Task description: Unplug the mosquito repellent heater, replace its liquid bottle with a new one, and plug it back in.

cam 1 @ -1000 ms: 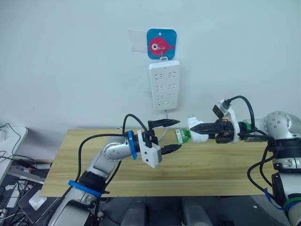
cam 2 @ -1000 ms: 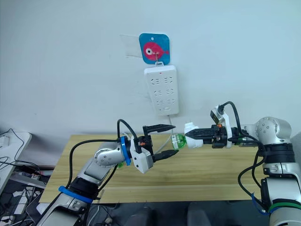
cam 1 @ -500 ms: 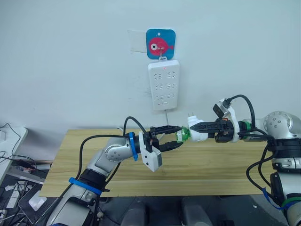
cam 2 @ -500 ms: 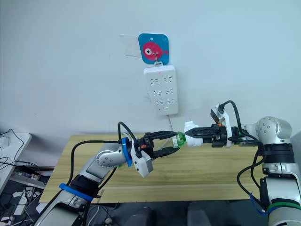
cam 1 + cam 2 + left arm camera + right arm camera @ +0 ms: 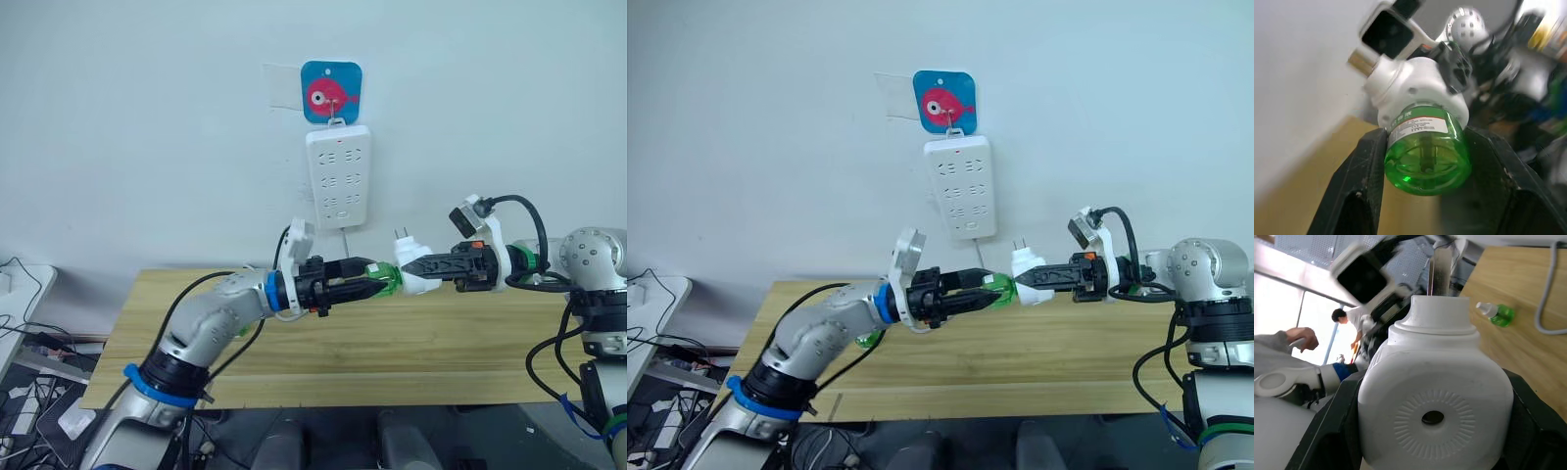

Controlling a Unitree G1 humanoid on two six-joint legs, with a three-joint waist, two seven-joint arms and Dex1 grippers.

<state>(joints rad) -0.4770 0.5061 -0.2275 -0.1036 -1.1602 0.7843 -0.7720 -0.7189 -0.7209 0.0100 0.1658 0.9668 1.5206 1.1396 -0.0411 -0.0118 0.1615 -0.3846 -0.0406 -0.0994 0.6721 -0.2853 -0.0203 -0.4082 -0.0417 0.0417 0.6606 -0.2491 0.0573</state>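
Item: mosquito repellent heater (image 5: 415, 277) — unplugged, held in mid-air above wooden table (image 5: 441, 343), below and right of wall power strip (image 5: 337, 176). R gripper (image 5: 409, 265) clamped on heater body, plug prongs pointing up. Green liquid bottle (image 5: 1427, 154) still seated in heater's end, facing L arm. L gripper (image 5: 378, 284) closed narrow on bottle, fingers either side. Spare green bottle (image 5: 1493, 313) lying on table.
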